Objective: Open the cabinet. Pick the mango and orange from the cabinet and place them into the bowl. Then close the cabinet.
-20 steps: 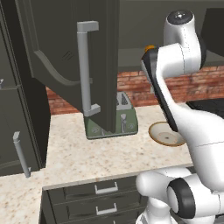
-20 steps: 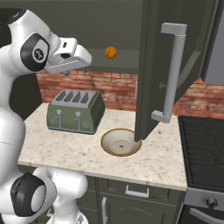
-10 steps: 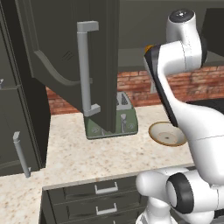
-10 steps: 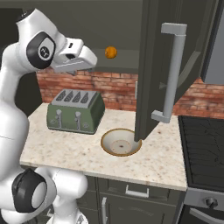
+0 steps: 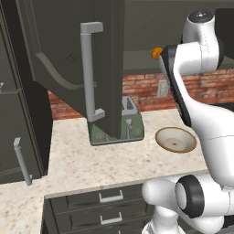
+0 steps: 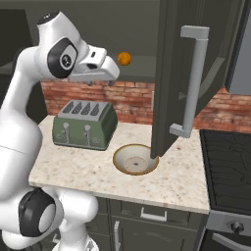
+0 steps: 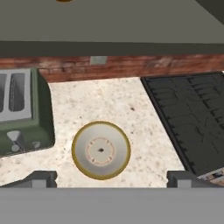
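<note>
The gripper (image 7: 112, 178) is seen with its two dark fingertips spread wide and nothing between them, and it is pointed down over the counter (image 6: 88, 169). Directly below it in the hand view the bowl (image 7: 101, 150) is set on the speckled stone, empty, just beside the green toaster (image 7: 24, 114) and well apart from the black cooktop (image 7: 188, 127). Farther up, the cabinet (image 6: 196, 73) is found with both doors swung out, so the opening step can be judged done. On its shelf the orange (image 6: 124, 59) is seen, just past the end of the hand. The mango cannot be made out; it may be hidden behind a door or the arm. The picking step is judged to be in hand, with no fruit yet in the bowl. For the next move the hand would have to be raised and tipped level toward the shelf, and the open claw brought around the orange before it is closed.
</note>
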